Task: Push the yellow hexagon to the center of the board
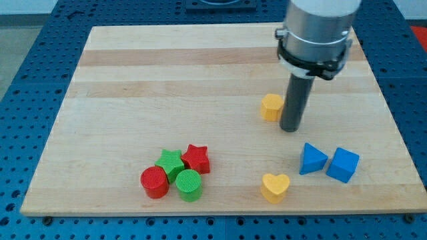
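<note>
Now | my tip (291,128) touching yellow hexagon (271,107) at its 4 o'clock | no gripper fitted | risk: off-centre push spins hexagon aside.

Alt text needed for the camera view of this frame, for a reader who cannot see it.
My tip, the end of a dark rod, rests on a pale wooden board right beside a yellow hexagon block, on its right in the view. Toward the view's bottom sit a yellow heart block, two blue blocks, and a cluster of two red and two green blocks.
</note>
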You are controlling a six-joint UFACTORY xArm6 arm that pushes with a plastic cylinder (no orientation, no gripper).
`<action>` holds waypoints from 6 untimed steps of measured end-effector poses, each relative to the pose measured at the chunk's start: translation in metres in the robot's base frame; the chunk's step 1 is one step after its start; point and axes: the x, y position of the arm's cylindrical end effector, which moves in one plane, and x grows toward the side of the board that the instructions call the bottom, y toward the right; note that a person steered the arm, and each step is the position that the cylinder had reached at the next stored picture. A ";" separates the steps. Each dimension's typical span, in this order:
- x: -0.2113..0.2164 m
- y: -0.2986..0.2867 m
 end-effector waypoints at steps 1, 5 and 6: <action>-0.003 0.015; -0.043 -0.082; -0.033 -0.072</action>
